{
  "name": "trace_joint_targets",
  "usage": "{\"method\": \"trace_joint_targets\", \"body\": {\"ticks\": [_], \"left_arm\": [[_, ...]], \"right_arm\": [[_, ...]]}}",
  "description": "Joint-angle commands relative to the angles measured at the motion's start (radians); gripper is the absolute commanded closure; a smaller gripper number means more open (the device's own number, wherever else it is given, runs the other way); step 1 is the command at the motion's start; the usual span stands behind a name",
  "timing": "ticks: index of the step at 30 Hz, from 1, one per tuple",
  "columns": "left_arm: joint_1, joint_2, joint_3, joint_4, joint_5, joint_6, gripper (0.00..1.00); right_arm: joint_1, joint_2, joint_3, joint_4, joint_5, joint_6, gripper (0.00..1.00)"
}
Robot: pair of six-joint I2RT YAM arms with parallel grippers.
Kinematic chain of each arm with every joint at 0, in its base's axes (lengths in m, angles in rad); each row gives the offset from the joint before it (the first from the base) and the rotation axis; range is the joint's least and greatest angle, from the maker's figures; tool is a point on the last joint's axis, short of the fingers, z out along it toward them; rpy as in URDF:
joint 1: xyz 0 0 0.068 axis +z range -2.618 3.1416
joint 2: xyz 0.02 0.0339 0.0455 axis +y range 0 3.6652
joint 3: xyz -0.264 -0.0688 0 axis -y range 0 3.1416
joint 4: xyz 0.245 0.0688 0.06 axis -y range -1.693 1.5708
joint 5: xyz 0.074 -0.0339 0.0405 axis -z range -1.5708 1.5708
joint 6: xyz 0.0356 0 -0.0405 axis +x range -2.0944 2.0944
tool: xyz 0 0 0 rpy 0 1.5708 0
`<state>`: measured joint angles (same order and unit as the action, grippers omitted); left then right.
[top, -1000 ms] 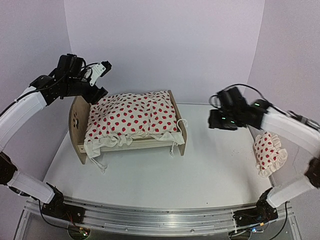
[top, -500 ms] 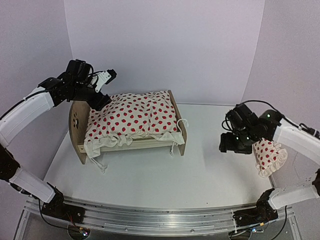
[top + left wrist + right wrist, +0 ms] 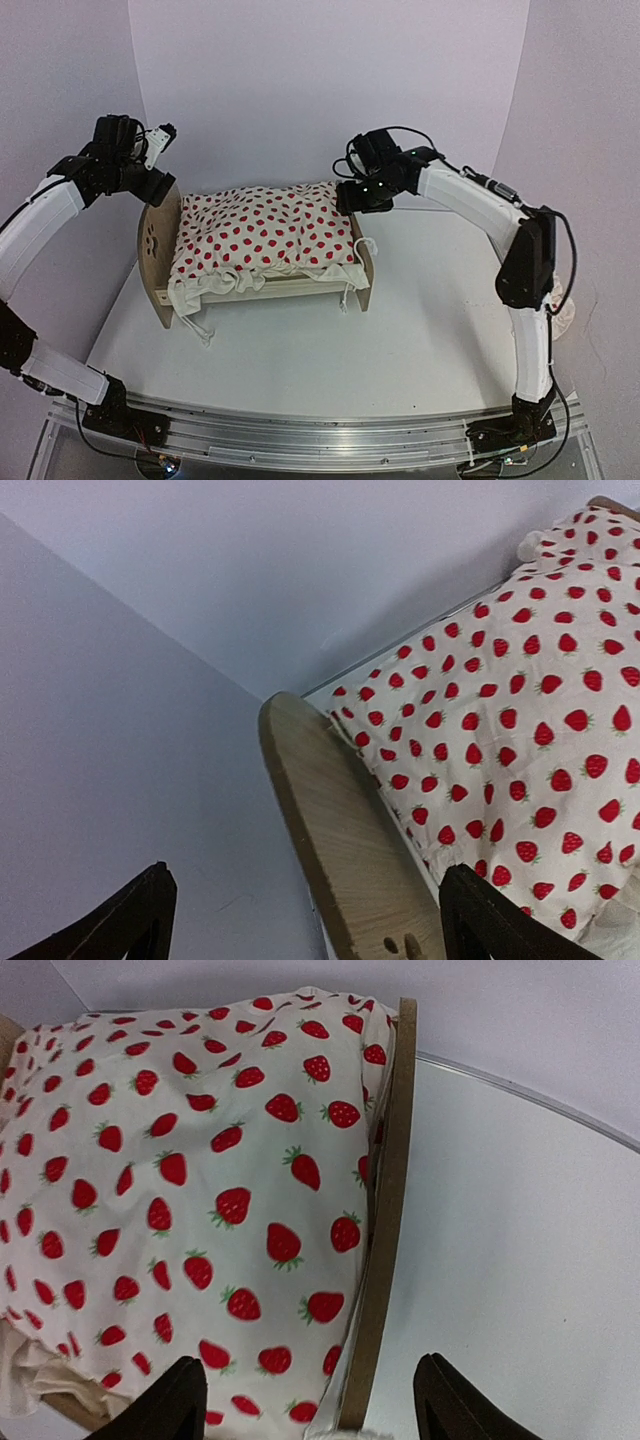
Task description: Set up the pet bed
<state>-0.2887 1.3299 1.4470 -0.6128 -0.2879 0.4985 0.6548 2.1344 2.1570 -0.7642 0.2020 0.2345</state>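
Note:
The pet bed (image 3: 158,262) stands at the left middle of the table, its tall wooden headboard (image 3: 340,830) on the left and its low footboard (image 3: 385,1220) on the right. A cream duvet with red strawberries (image 3: 262,235) covers the whole top of it, its ruffle hanging over the near rail. My left gripper (image 3: 158,165) hovers open above the headboard's top edge, with nothing held (image 3: 305,930). My right gripper (image 3: 360,196) hangs open over the far end of the footboard, straddling its edge from above, and is empty (image 3: 312,1405).
A small ruffled pillow (image 3: 566,306) lies at the far right, mostly hidden behind the right arm's upright links. Purple walls close in at the back and both sides. White tabletop (image 3: 300,350) lies in front of the bed.
My right arm has swung from beside the pillow at the far right over to the footboard. My left gripper has drawn back left from the duvet's edge to above the headboard.

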Motion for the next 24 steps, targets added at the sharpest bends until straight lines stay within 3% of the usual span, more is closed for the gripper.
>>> {"method": "trace_joint_targets", "body": {"ticks": [1, 6, 11, 16, 24], "left_arm": [[0.051, -0.057, -0.048, -0.009, 0.0, -0.07, 0.06], [0.07, -0.067, -0.088, -0.025, 0.05, -0.108, 0.07], [0.07, -0.034, -0.029, -0.043, 0.149, -0.116, 0.09], [0.044, 0.015, 0.023, -0.03, 0.271, -0.115, 0.12], [-0.157, 0.144, 0.148, -0.044, 0.352, -0.083, 0.13]], "right_arm": [[-0.013, 0.141, 0.131, 0.0, 0.143, -0.043, 0.38], [-0.029, 0.19, 0.078, 0.025, 0.161, 0.002, 0.52], [-0.043, 0.118, -0.069, 0.043, 0.263, 0.052, 0.71], [-0.076, -0.037, -0.309, 0.095, 0.346, 0.092, 0.75], [-0.155, -0.335, -0.683, 0.125, 0.42, 0.104, 0.75]]}}
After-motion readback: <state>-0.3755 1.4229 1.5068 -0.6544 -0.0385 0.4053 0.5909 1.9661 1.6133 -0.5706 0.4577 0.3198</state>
